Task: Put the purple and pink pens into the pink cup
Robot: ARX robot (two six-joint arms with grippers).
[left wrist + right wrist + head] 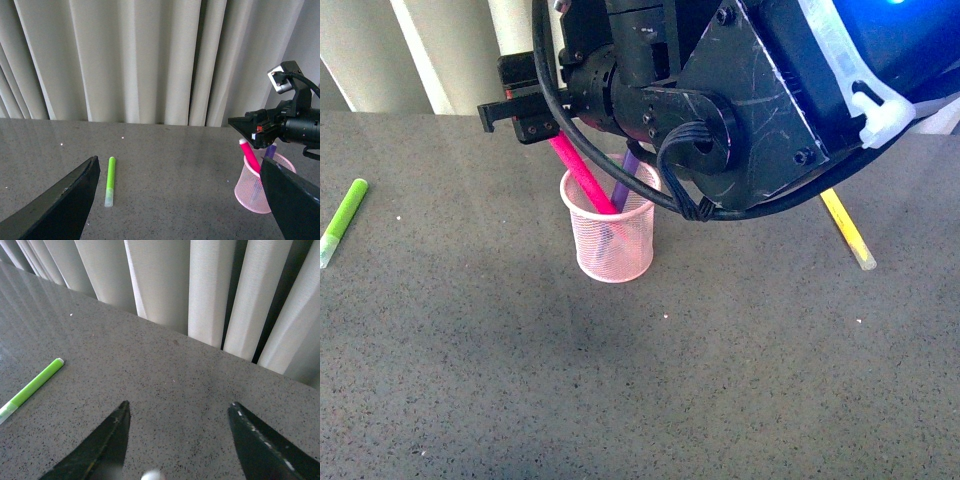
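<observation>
The pink cup (612, 240) stands on the grey table, mid-view. The pink pen (582, 172) and the purple pen (626, 172) both stand in it; the pink one leans left, with its top near my right gripper (510, 110). That gripper is open and hovers just above the cup with nothing between its jaws. In the left wrist view the cup (260, 192), pink pen (250, 156), purple pen (270, 150) and right gripper (246, 125) sit at the right. My left gripper (178, 165) is open and empty, off to the cup's left. In the right wrist view the right gripper (179, 405) is open over bare table.
A lime-green marker (344, 220) lies at the table's left; it also shows in the left wrist view (109, 181) and the right wrist view (32, 385). A yellow marker (847, 228) lies right of the cup. Pale curtains (150, 60) hang behind the table's far edge.
</observation>
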